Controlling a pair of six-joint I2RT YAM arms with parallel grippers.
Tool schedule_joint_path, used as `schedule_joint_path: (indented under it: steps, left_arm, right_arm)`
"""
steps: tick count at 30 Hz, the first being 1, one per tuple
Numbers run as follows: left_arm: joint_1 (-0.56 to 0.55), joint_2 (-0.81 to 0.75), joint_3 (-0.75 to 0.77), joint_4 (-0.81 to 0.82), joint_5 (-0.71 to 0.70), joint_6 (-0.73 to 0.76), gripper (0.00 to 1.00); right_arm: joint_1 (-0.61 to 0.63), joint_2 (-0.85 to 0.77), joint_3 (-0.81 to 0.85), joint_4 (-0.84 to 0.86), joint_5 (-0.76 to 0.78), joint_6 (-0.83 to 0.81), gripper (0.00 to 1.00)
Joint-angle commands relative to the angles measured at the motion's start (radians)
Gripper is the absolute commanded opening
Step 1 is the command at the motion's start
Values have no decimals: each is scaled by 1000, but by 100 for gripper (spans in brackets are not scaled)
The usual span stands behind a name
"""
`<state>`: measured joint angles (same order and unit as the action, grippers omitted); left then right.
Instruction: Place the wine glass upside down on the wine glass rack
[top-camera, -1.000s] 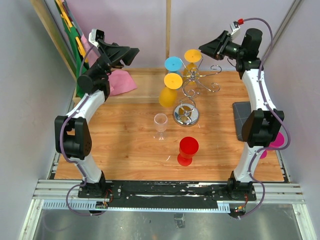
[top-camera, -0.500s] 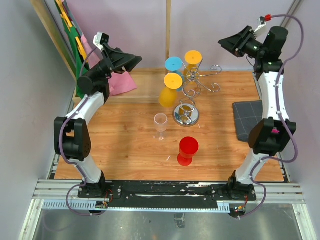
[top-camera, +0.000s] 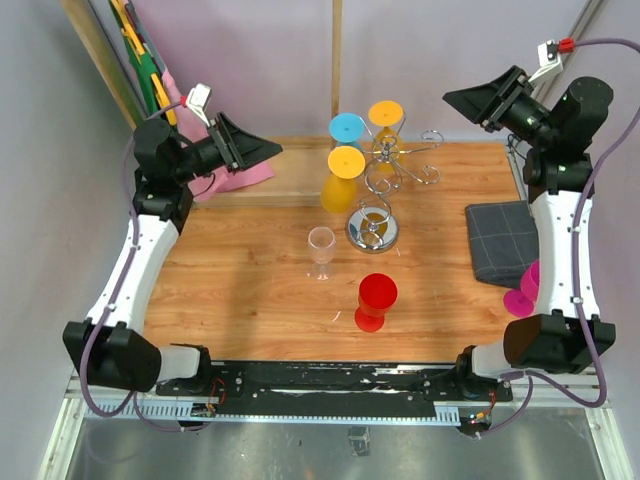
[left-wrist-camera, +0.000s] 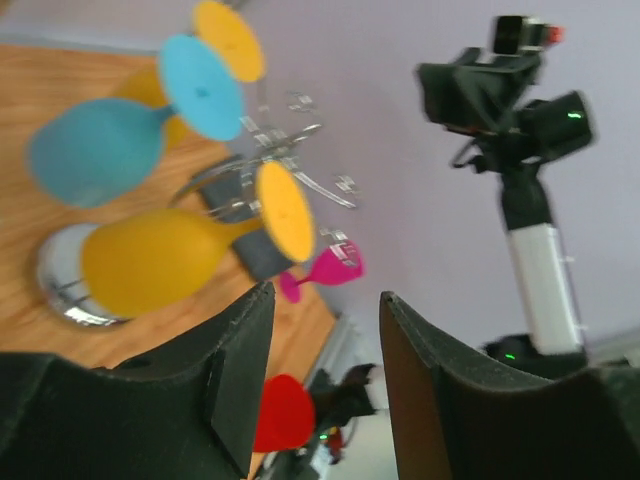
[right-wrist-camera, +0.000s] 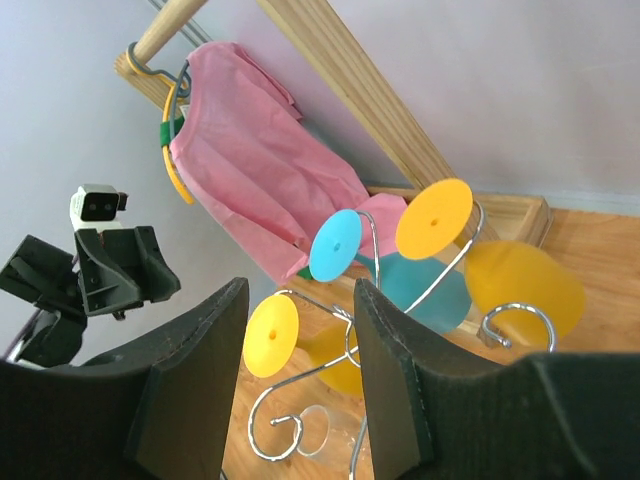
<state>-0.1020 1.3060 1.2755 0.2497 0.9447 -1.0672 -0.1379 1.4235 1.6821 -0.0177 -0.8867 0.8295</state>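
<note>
Jaws on both arms stand apart and hold nothing: the left jaws high over the far left corner of the tabletop (top-camera: 230, 290), the right jaws high over the far right corner. A blue glass (top-camera: 348, 128), an orange glass (top-camera: 386, 112) and a yellow glass (top-camera: 346, 163) hang foot-up on the rack (top-camera: 383, 185) near the far edge; its right-hand curls look free, though the thin wire is hard to read. A clear glass (top-camera: 321, 250) stands upright mid-tabletop, a red glass (top-camera: 377, 297) nearer the near edge. Best to grip one by its stem, invert it clear of the hanging glasses, then slide the stem into an open curl.
</note>
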Motion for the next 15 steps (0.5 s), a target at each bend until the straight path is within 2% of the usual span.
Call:
schedule_joint_path:
  steps: [1, 4, 9, 15]
  left_arm:
    - [-9, -60, 20, -692, -220, 519, 51]
    - [-43, -108, -34, -744, -298, 563, 51]
    - [-196, -120, -41, -866, -533, 635, 49]
    - [-360, -121, -103, -898, -760, 614, 50]
  right_arm:
    - [-2, -47, -70, 35, 17, 2, 48]
    - [2, -75, -116, 49, 16, 13, 48]
    - [4, -127, -175, 48, 14, 4, 48]
    - [5, -157, -195, 36, 16, -1, 48]
